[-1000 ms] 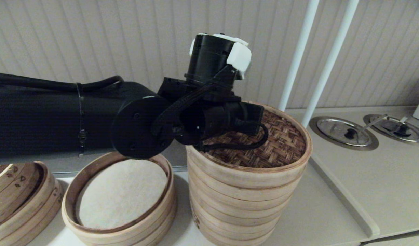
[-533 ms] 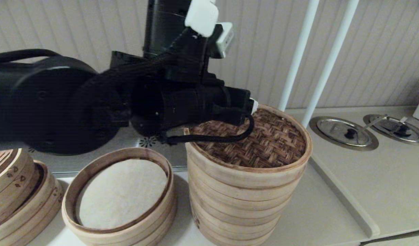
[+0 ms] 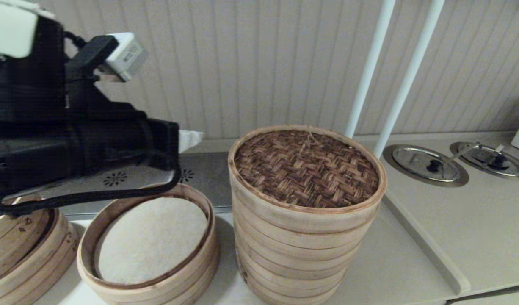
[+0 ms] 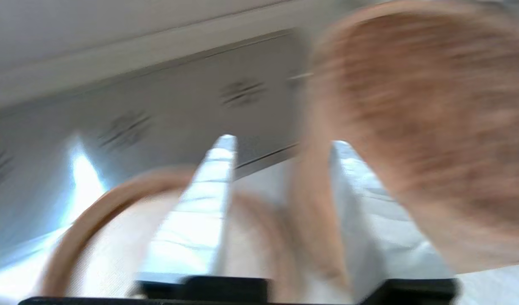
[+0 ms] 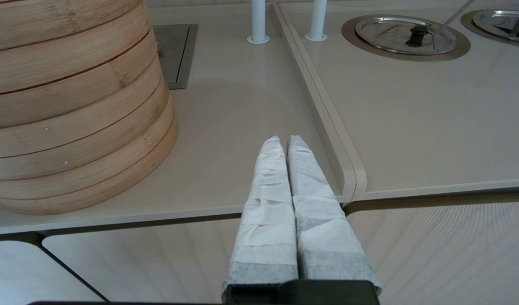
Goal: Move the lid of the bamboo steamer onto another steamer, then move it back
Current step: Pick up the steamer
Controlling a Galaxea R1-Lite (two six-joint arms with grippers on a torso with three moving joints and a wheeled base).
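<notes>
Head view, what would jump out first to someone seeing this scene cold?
The tall steamer stack in the middle, capped by the dark woven bamboo steamer lid. Next, the big black left arm at upper left, its left gripper open and empty beside the stack, above the short steamer with its whitish liner. The right gripper sits shut, low at the counter's front edge.

Your left gripper (image 4: 280, 142) pulls away from bamboo steamer lid (image 3: 306, 167), swings left above short steamer (image 3: 147, 241), fingers apart.
</notes>
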